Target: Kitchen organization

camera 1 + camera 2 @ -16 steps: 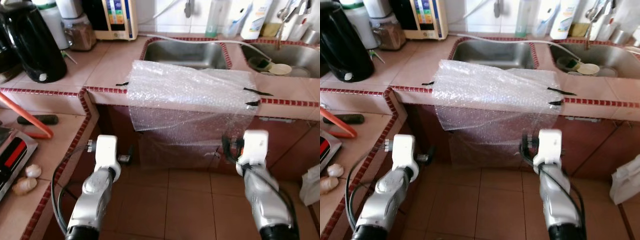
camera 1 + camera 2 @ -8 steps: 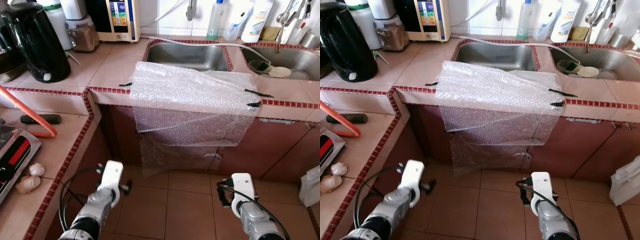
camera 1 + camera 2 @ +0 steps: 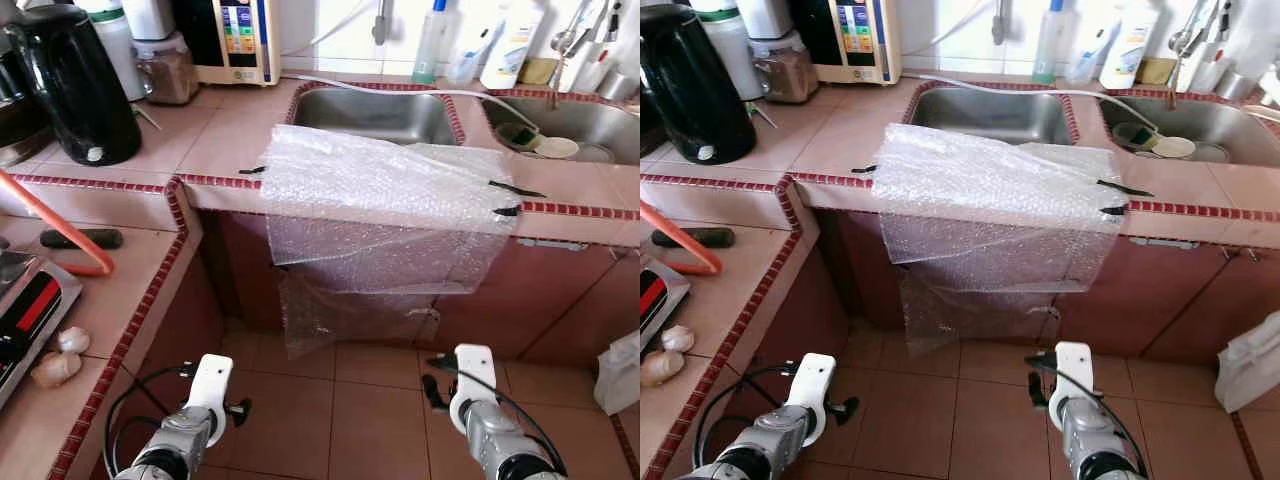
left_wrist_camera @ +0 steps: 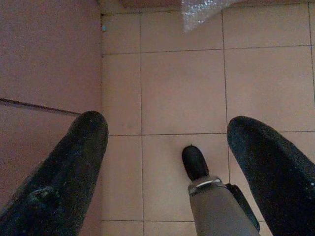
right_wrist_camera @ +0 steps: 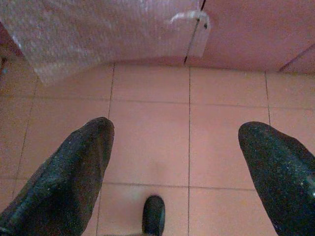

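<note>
A sheet of bubble wrap (image 3: 385, 190) is taped over the tiled counter edge (image 3: 215, 182) in front of the left sink (image 3: 375, 110) and hangs down over the cabinet front. Both silver arms are low over the floor, well below the sheet: left arm (image 3: 207, 392), right arm (image 3: 472, 385). In the left wrist view my left gripper (image 4: 166, 125) is open over bare floor tiles. My right gripper (image 5: 175, 130) is also open, pointing at the floor below the sheet's lower edge (image 5: 74, 44). Neither holds anything.
A black kettle (image 3: 65, 85), a jar (image 3: 165, 65) and a microwave oven (image 3: 235, 40) stand at the back left. The right sink (image 3: 560, 125) holds dishes. Garlic bulbs (image 3: 60, 355) and an orange hose (image 3: 55, 225) lie on the left counter. A white bag (image 3: 620, 370) sits on the floor.
Both arms have dropped from in front of the hanging bubble wrap to low over the floor. The bubble wrap and the counter items have not moved.
</note>
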### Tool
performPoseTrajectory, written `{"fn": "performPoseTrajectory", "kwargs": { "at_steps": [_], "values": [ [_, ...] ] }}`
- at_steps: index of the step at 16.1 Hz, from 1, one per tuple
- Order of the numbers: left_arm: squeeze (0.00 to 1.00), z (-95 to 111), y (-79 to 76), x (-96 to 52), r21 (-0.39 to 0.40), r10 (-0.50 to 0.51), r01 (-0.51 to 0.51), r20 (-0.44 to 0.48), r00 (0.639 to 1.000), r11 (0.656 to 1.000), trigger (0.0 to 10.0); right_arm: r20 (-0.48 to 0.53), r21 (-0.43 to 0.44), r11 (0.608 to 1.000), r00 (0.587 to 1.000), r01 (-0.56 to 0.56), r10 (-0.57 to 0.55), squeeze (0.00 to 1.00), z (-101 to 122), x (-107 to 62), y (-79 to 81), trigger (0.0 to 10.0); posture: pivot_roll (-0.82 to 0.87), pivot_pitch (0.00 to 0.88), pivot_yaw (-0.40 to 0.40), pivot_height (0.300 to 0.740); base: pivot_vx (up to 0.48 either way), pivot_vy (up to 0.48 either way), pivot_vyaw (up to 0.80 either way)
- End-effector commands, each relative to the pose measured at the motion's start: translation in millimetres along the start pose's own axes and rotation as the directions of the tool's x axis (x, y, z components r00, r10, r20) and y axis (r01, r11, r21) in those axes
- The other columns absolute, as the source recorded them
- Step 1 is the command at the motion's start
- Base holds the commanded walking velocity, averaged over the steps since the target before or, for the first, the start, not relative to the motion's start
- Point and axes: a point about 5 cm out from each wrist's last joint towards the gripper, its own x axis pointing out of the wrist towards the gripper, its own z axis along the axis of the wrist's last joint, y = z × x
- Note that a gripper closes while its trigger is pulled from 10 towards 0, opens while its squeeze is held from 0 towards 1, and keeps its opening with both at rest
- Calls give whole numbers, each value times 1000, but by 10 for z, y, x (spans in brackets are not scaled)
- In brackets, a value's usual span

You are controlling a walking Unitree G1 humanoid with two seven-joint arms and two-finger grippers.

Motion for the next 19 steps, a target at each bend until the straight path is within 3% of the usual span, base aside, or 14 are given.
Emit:
{"fn": "performPoseTrajectory", "kwargs": {
  "at_steps": [1,5,19],
  "values": [
    [0,-11,-1,0,10,-5,5,-1,1000,1000,10000,1,-41,999,1000,-18,18,0,10,5,39,10000,-121,8,32,740,0,0,-800],
    [0,-41,15,-5,8,-10,11,-9,1000,1000,10000,-11,-9,1000,1000,-27,27,0,-39,-1,61,10000,-125,27,43,740,0,-350,-756],
    [0,-30,33,-7,58,-22,23,-20,1000,998,10000,-22,7,999,999,-45,45,0,-65,-2,99,10000,-127,35,58,740,0,-366,0]
  ]
}}
